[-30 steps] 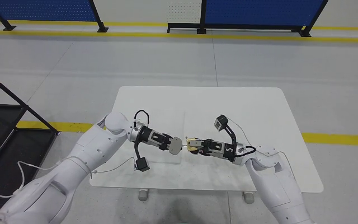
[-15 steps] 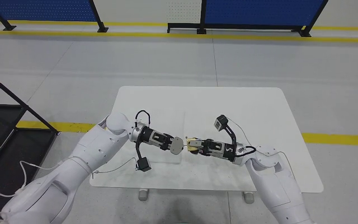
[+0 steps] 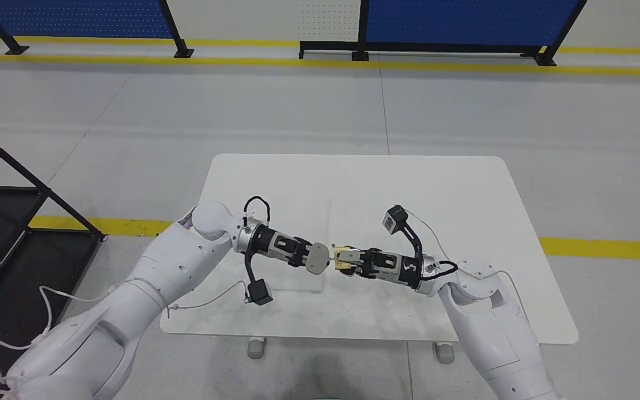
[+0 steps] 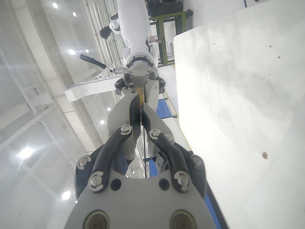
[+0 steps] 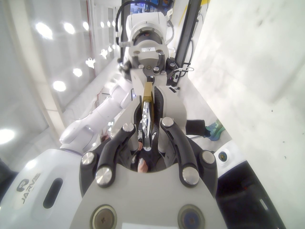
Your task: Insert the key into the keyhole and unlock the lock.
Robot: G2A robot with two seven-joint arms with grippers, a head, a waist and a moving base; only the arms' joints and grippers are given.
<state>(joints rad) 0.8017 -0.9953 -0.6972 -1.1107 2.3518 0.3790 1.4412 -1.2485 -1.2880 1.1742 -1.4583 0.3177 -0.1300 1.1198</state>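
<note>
Above the middle of the white table (image 3: 450, 200) my two grippers meet tip to tip. My right gripper (image 3: 347, 262) (image 5: 148, 97) is shut on a brass padlock (image 3: 343, 259) (image 5: 147, 91), whose chrome shackle (image 5: 146, 125) points back toward the wrist. My left gripper (image 3: 316, 258) (image 4: 139, 102) is shut on the thin key (image 4: 142, 116), seen edge-on between the black pads and mostly hidden by them. The key's tip is at the brass lock body (image 4: 141, 95). Whether it sits inside the keyhole I cannot tell.
The table top (image 4: 238, 84) bears a few small specks and a crumb (image 4: 264, 155). A black cart (image 3: 20, 230) stands off the table's left side. Blue partitions (image 3: 470, 20) line the far floor.
The left forearm and its wrist camera block have shifted slightly right, as if the wrist rolled a little. Both grippers stay tip to tip, and the right arm has not moved.
</note>
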